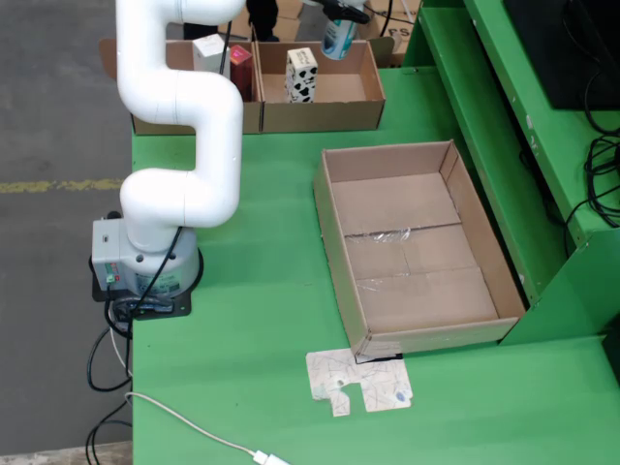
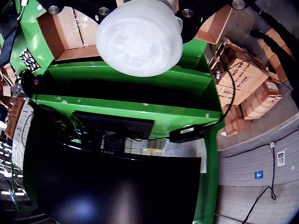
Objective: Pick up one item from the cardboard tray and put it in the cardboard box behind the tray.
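gripper [image 1: 341, 14] clamping round translucent white plastic bottle [image 2: 139, 36], hanging above open brown cardboard box [image 1: 363, 89] at table's far edge | big flat cardboard tray [image 1: 480, 247] lying empty | advice: centring over box's free right half, clear of black-and-white spotted carton [image 1: 301, 75], lowering before letting go

A warehouse-like workshop: bare concrete floor [image 1: 48, 126], green workbench [image 1: 271, 320], stacked cardboard cartons [image 2: 247, 84].
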{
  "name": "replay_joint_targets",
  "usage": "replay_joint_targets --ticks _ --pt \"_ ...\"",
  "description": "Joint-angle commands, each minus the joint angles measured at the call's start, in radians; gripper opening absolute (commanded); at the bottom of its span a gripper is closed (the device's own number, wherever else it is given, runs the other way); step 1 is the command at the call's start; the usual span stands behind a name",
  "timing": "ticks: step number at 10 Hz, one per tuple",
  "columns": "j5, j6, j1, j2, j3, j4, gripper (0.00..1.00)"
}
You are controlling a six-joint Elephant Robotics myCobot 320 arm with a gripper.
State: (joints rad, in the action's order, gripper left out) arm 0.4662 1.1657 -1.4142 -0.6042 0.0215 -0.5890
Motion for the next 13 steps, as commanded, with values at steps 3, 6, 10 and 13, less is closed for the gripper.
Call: replay_joint_targets --ticks 3,6,10,13 --pt "-0.054 -0.153 -0.054 -0.08 -0.021 0.316 0.0" --pt "-0.06 -0.191 -0.065 -0.095 -0.021 0.371 0.0" --pt "-0.078 -0.315 -0.081 -0.167 -0.021 0.576 0.0" --pt "0.428 -0.607 -0.072 -0.248 -0.021 1.075 0.0"
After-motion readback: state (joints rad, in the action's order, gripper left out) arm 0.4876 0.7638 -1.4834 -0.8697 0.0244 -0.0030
